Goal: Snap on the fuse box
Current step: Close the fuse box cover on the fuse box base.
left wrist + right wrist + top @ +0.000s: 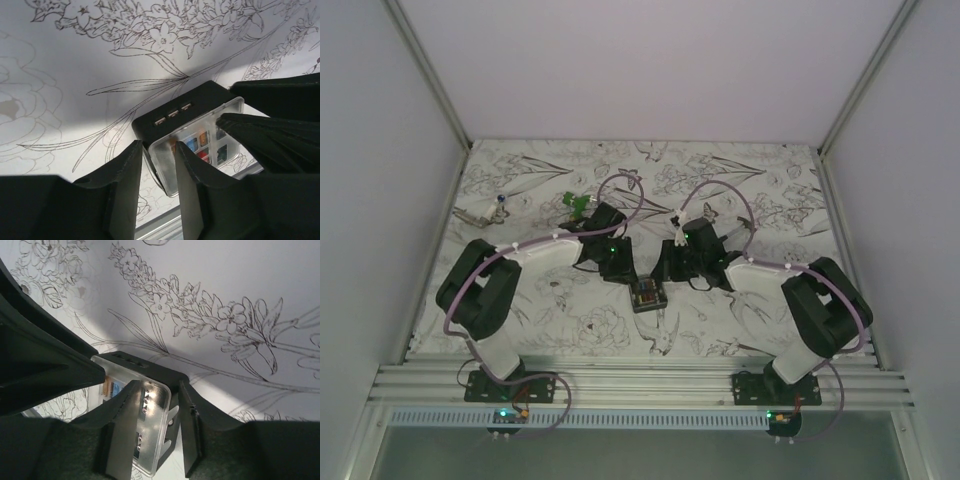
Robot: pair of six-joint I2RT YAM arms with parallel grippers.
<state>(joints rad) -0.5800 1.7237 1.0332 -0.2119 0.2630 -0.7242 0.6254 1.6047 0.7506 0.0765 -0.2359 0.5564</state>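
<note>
- Black left jaws stand part open astride one corner of the fuse box (648, 295), over its clear lid (200, 127); whether they pinch it, I cannot tell.
- Right jaws match, astride the opposite corner.
- One squarish box, right at both grippers' fingertips, equally near, on the tabletop (770, 180).

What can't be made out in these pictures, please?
- Whether the fuse box is snapped shut: wrist views, fingers cover its edges.
- Whether the left hand or right hand grips it: wrist views, contact hidden.
- How many fuses: too small in top view, partly covered by fingers in wrist views.
- Green piece: top view, too small for its shape.
</note>
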